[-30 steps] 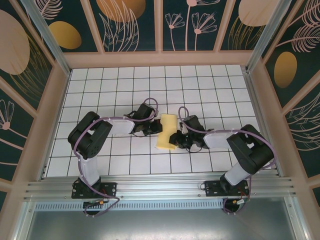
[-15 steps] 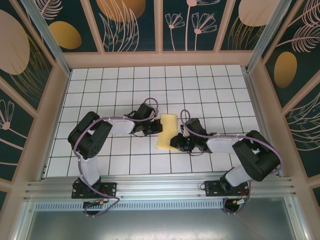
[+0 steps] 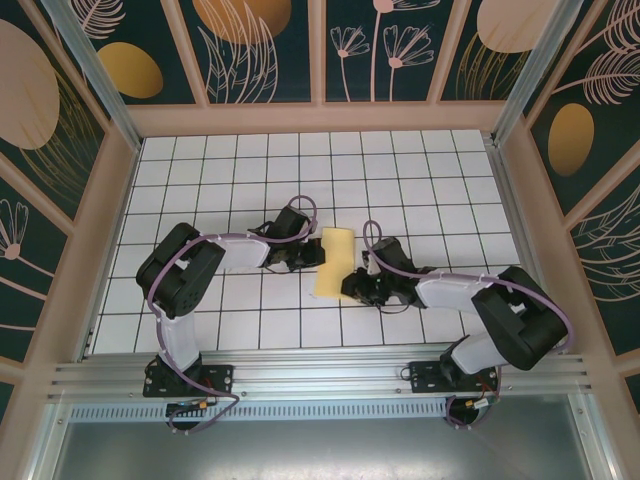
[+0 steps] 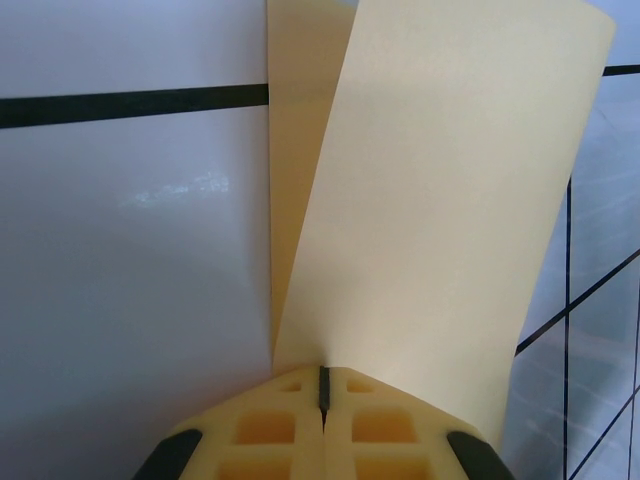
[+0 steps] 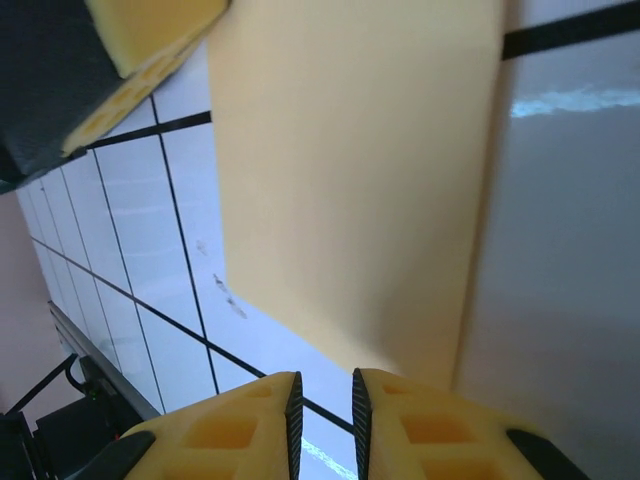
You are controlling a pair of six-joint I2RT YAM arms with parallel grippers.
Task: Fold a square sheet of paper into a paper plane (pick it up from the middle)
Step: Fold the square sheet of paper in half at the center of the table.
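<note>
Paper first, from the overhead camera: the sheet of paper, pale yellow and folded into a long narrow strip, lies near the middle of the white gridded table. It runs away from the arm bases and tilts slightly. The left gripper reaches in from the left and meets the strip's left long edge, towards its far half. The right gripper comes in from the right and sits at the strip's near right corner. Both arms are bent low over the tiles, and from this height the set of either pair of jaws cannot be made out.

Left wrist camera: the two yellow fingers are pressed together with only a thin dark seam between them, and the paper rises straight out of that seam, so this hand is clamped on the sheet's edge. Two layers fan out from the pinch. A wide flap lifts off the table towards the right, and a narrower layer behind it lies flatter on the left.

Right wrist camera: the fingers stand a narrow slit apart, and tile shows through the gap. The sheet's near edge comes down just beside the right-hand fingertip and is not in the slit. The paper spreads upward from there, with the other arm's yellow pad at the top left.
</note>
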